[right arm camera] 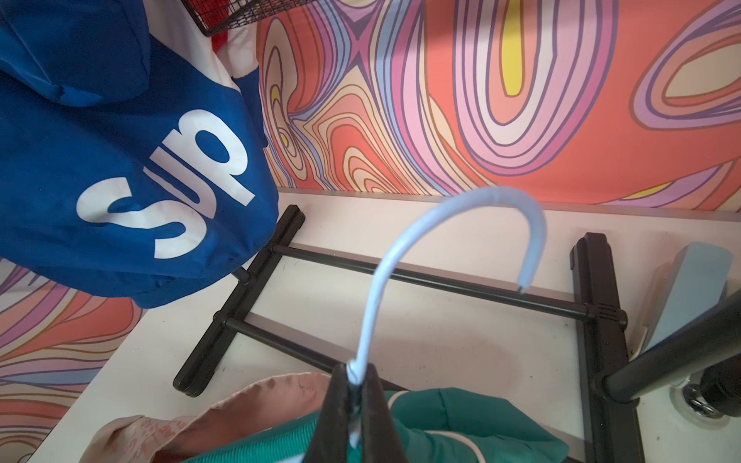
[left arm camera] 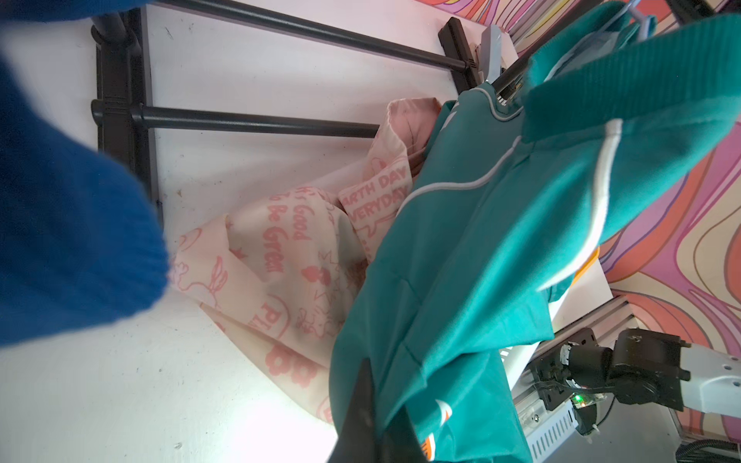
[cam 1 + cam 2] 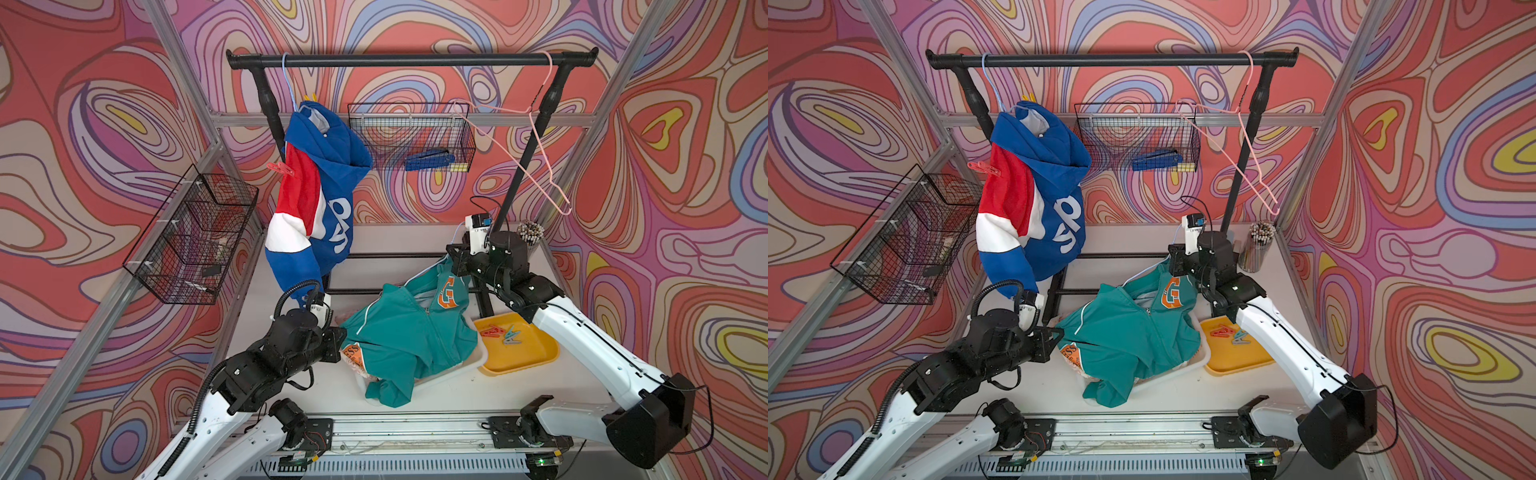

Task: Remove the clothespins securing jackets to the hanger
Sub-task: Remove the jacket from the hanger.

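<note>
A blue-red-white hooded jacket point(image 3: 320, 199) hangs from the rail on a light-blue hanger. A red clothespin point(image 3: 281, 169) is clipped at its shoulder and a yellow clothespin point(image 3: 314, 97) shows at its collar. The teal jacket point(image 3: 411, 332) with an orange "G" sags over a white bin. My left gripper point(image 2: 381, 401) is shut on its edge. My right gripper point(image 1: 355, 385) is shut on the neck of its light-blue hanger point(image 1: 401, 256). The pink-and-cream jacket point(image 2: 288, 256) lies under the teal one. Several loose clothespins point(image 3: 503, 332) lie in a yellow tray point(image 3: 523, 357).
An empty pink hanger point(image 3: 523, 153) dangles at the rail's right end. Wire baskets hang at the left wall point(image 3: 195, 237) and at the back point(image 3: 411, 137). A cup of pencils point(image 3: 530, 232) stands at the back right. The rack's black base bars point(image 1: 421, 280) cross the table.
</note>
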Action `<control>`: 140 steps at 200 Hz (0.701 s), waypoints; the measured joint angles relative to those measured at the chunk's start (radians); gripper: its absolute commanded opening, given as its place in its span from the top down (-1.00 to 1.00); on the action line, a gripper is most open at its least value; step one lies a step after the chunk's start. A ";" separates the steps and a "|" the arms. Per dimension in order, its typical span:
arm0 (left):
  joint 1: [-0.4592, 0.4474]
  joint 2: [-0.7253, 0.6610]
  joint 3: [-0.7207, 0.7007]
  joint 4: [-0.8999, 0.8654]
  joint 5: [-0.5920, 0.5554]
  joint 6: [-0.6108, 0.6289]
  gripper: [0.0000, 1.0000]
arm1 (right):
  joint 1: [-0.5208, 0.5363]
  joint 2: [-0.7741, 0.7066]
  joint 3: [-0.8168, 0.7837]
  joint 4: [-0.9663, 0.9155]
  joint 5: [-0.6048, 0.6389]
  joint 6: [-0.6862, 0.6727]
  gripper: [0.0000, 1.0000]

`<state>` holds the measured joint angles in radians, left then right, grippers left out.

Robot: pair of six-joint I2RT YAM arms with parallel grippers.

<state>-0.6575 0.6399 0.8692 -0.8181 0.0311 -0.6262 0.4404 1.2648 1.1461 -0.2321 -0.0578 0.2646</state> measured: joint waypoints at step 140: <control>-0.002 0.137 -0.089 0.063 -0.072 -0.048 1.00 | -0.046 -0.021 0.011 -0.062 0.010 0.086 1.00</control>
<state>-0.6594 0.7769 0.7803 -0.7547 -0.0406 -0.6739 0.3943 1.2434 1.1568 -0.2943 -0.0483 0.3504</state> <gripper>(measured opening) 0.047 0.067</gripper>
